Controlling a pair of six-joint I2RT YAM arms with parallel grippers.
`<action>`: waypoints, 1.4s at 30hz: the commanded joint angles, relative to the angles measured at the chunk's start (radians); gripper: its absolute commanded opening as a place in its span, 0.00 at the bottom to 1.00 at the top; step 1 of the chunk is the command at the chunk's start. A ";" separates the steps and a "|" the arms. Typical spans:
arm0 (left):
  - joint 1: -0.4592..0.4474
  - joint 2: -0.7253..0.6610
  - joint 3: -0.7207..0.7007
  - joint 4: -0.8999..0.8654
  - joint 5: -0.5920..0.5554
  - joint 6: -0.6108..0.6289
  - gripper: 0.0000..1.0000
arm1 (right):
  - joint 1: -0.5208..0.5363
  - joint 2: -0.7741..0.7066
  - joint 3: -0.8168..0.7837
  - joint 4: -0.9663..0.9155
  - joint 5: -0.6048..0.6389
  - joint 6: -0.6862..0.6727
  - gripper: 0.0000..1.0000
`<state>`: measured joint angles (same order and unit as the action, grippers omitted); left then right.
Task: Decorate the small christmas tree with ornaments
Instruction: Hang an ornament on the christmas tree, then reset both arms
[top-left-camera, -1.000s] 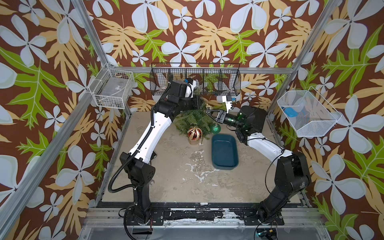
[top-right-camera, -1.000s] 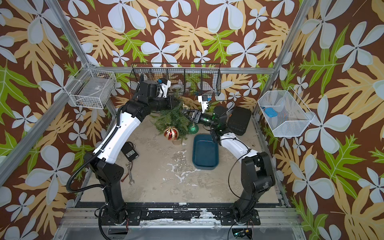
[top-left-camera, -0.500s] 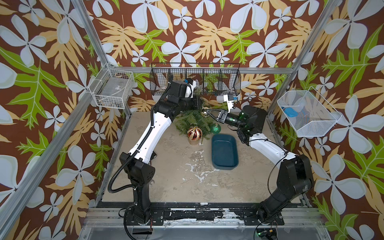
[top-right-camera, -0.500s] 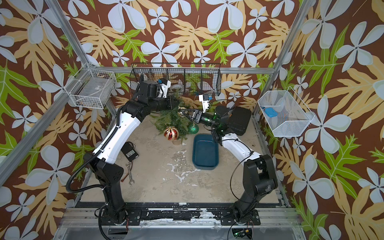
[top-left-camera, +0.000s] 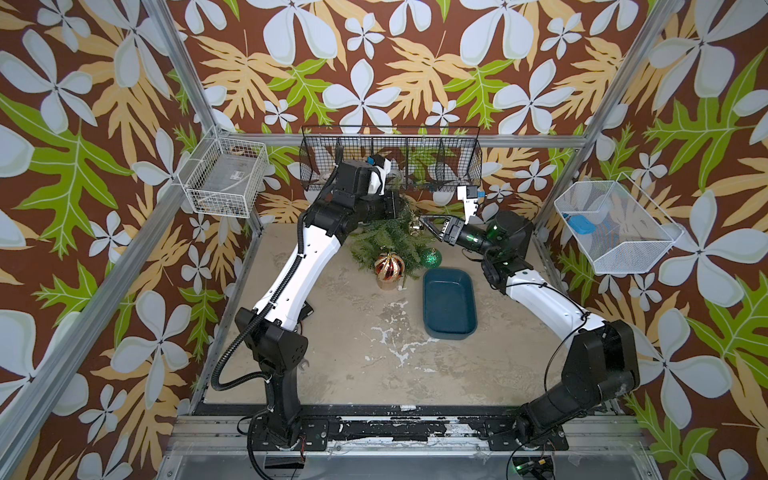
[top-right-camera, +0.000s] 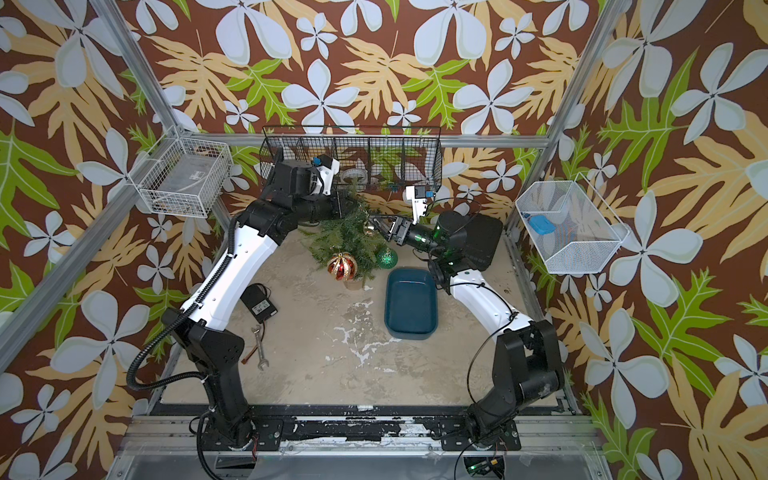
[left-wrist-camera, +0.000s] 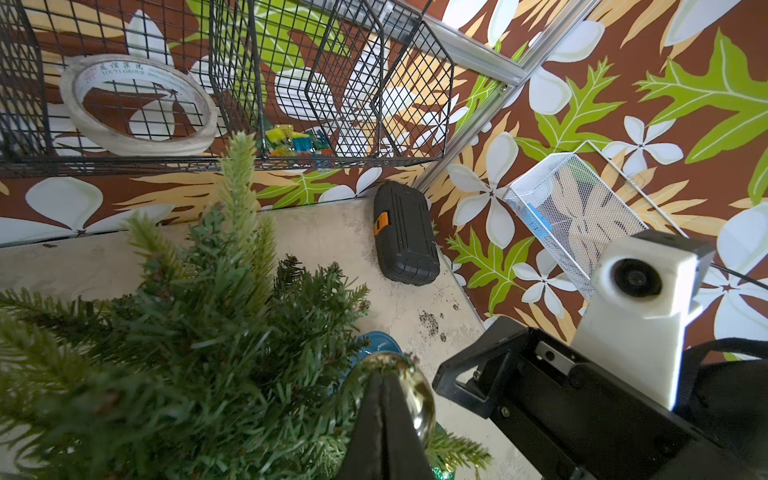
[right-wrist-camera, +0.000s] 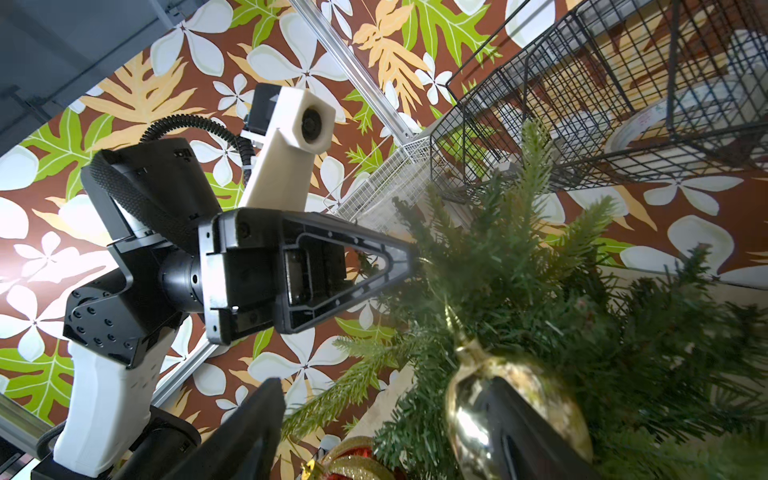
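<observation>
The last hanging looks nearly done: the gold bauble (right-wrist-camera: 467, 405) is dangling high in the tree (top-left-camera: 384, 243), which is standing at the back of the table (top-left-camera: 353, 332) with the red bauble (top-left-camera: 389, 266) and green bauble (top-left-camera: 431, 257) hanging lower. The right gripper (right-wrist-camera: 382, 390) is standing with jaws parted beside the gold bauble, gripping nothing, while the left gripper (right-wrist-camera: 409, 257) is pinching shut among the top branches, on what I cannot tell. Next, the right arm is probably needing to back straight out without snagging needles, the scuffed beige table, blue tray (top-left-camera: 449, 335) and wire basket (top-left-camera: 390, 141) under leafy wallpaper (top-left-camera: 374, 62) leaving little room.

Stereo pair high overhead, wrist cameras close, sharing tree (left-wrist-camera: 174, 332)
</observation>
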<state>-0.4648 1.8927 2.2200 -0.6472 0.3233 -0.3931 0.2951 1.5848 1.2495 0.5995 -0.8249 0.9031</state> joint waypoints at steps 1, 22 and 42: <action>0.003 -0.003 -0.003 0.012 0.010 -0.009 0.00 | -0.008 -0.017 -0.002 -0.001 0.027 -0.018 0.79; 0.003 -0.075 -0.035 0.024 -0.020 -0.018 0.52 | -0.013 -0.119 0.008 -0.103 0.053 -0.105 0.79; 0.105 -0.590 -0.647 0.245 -0.123 -0.032 1.00 | -0.019 -0.367 -0.091 -0.460 0.269 -0.349 1.00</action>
<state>-0.3832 1.3540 1.6432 -0.4732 0.2111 -0.4129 0.2768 1.2484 1.1725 0.2062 -0.6273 0.6201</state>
